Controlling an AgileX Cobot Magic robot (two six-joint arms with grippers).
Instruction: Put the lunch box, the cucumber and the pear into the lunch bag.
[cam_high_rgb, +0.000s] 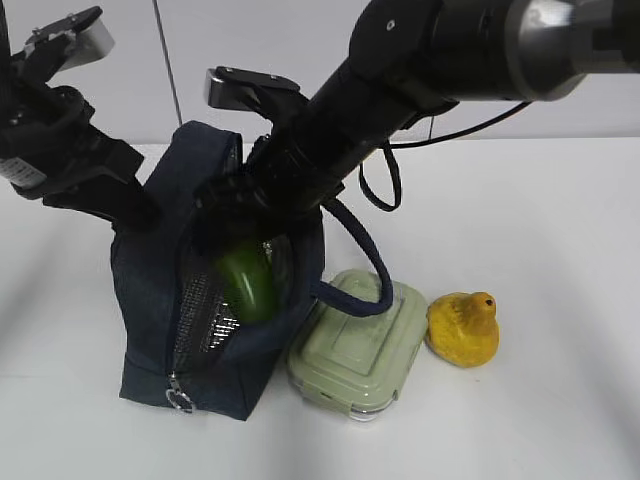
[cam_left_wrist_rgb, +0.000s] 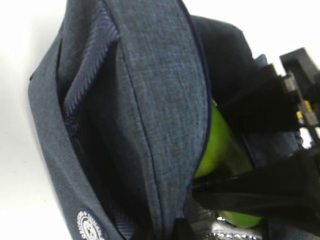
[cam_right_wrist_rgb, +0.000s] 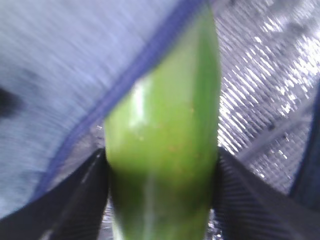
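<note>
The navy lunch bag (cam_high_rgb: 150, 290) (cam_left_wrist_rgb: 150, 100) stands upright at the left, its mouth open toward me. My left gripper (cam_high_rgb: 140, 212) (cam_left_wrist_rgb: 170, 232) is shut on the fabric at the bag's upper left edge. Reaching into the mouth, my right gripper (cam_high_rgb: 245, 215) (cam_right_wrist_rgb: 162, 155) has a finger against each side of the green cucumber (cam_high_rgb: 248, 280) (cam_left_wrist_rgb: 215, 145) (cam_right_wrist_rgb: 165, 140), whose lower end is inside against the foil lining (cam_right_wrist_rgb: 265, 75). On the table right of the bag lies the pale green lunch box (cam_high_rgb: 360, 350). The yellow pear (cam_high_rgb: 463, 328) sits just right of the box.
The bag's looped navy handle (cam_high_rgb: 370, 290) hangs over the lunch box's lid. A metal ring zip pull (cam_high_rgb: 179, 402) rests at the bag's lower front corner. The white table (cam_high_rgb: 540, 200) runs on to the right and front.
</note>
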